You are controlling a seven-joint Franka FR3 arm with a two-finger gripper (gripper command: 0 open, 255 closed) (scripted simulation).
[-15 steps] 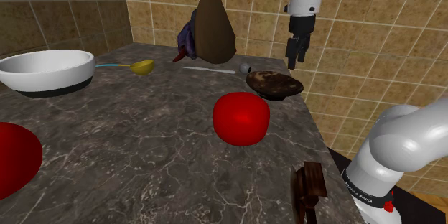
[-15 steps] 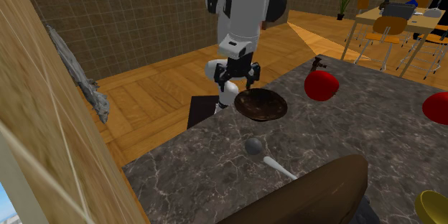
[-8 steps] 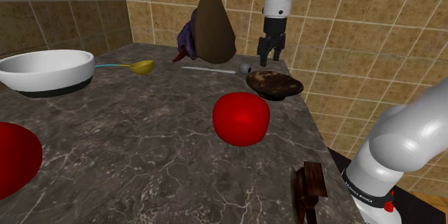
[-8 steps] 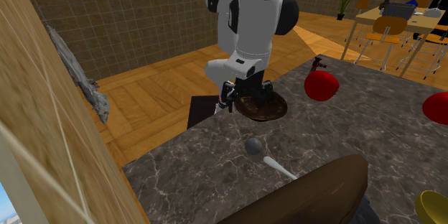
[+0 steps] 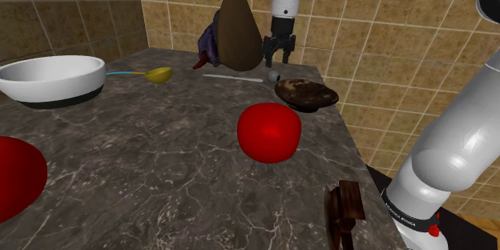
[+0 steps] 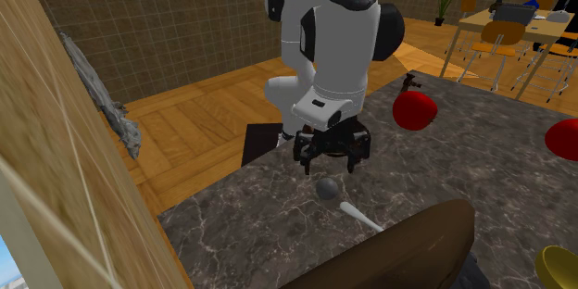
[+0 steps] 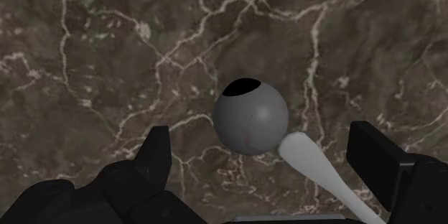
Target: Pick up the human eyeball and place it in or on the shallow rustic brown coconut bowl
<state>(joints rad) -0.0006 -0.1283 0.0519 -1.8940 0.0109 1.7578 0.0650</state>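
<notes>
The gripper (image 6: 327,164) hangs low over the far corner of the dark marble counter (image 5: 160,152), pointing straight down. Its two black fingers (image 7: 154,159) are spread wide and have hold of nothing. The eyeball (image 7: 250,116), drawn as a plain grey ball with a black spot on its upper side, sits on the counter directly under the hand, in the gap between the fingers but clear of both. In the shoulder view the eyeball (image 5: 273,75) lies just below the fingertips, near the tiled wall. The rounded end of a thin white utensil (image 7: 305,159) lies right against the ball; it seems to touch it, though the wrist view does not quite settle that. The shallow brown bowl (image 5: 307,94) rests on the counter close to the eyeball, on the side toward the shoulder view's right, and it is apart from the ball. Nearer the camera from the bowl is a rounded red object (image 5: 269,131). A tall brown cone-shaped thing (image 5: 236,32) stands by the wall at the shoulder view's left of the gripper. A yellow spoon (image 5: 158,74) and a large white bowl (image 5: 52,78) lie further to that side.
</notes>
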